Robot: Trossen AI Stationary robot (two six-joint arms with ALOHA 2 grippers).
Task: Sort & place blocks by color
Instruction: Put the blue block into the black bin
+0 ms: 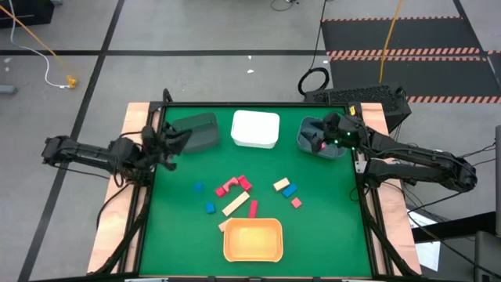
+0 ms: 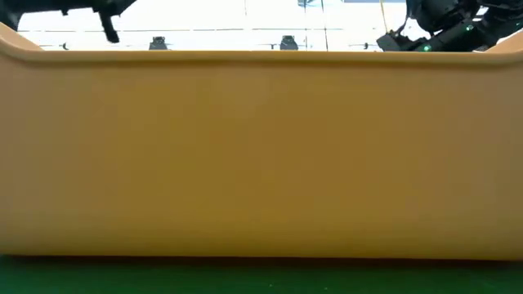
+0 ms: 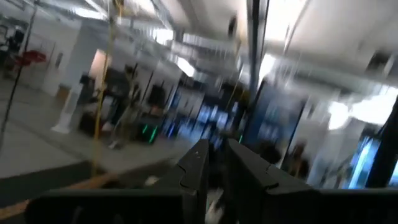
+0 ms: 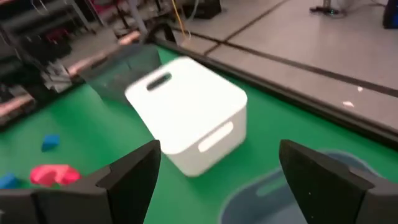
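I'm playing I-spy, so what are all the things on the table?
dark bin: one, grey, far edge, left
white bin: one, white, far edge, middle
blue bin: one, grey-blue, far edge, right
orange bin: one, orange, near edge
red blocks: five, red, mid-table, one an arch
blue blocks: three, blue, mid-table
tan blocks: three, pale, mid-table
left fingers: two, dark, slightly open, beside dark bin
right fingers: two, dark, open, over blue bin

High view straight down over the whole tabletop, low view pressed against the orange bin, left wrist tilted up into the room, right wrist facing the white bin, also seen from above.
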